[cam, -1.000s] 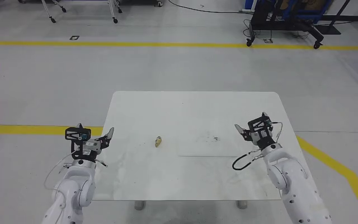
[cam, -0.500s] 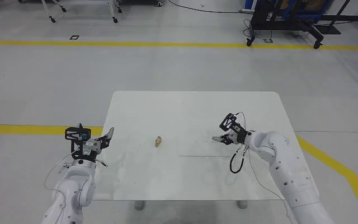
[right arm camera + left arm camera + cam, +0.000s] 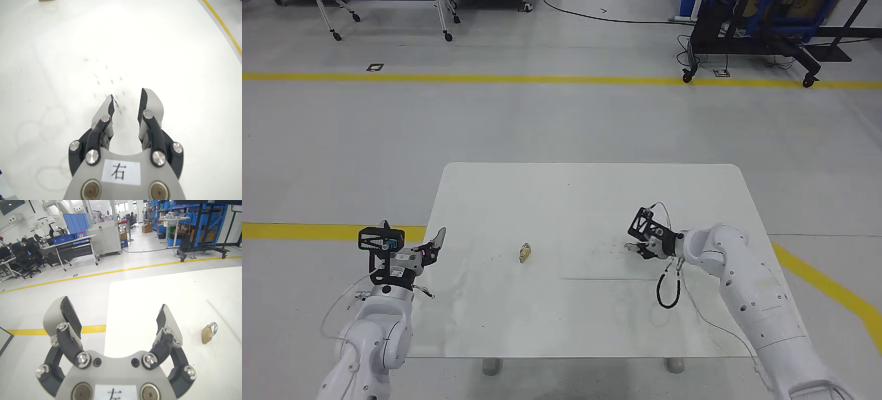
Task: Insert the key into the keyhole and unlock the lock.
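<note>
While open, end effector (image 3: 127, 92) beside key (image 3: 115, 102).

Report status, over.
Left gripper open, at table edge. Right gripper open, key at one fingertip, ungripped. Padlock mid-table, untouched.

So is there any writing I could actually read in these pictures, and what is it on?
"右": on the white label at the base of the right gripper.
"左": on the matching label at the base of the left gripper; its lower part is cut off by the picture's edge.
Engraving on the padlock: too small to read.
Print on the cardboard boxes in the room behind: too blurred to read.
</note>
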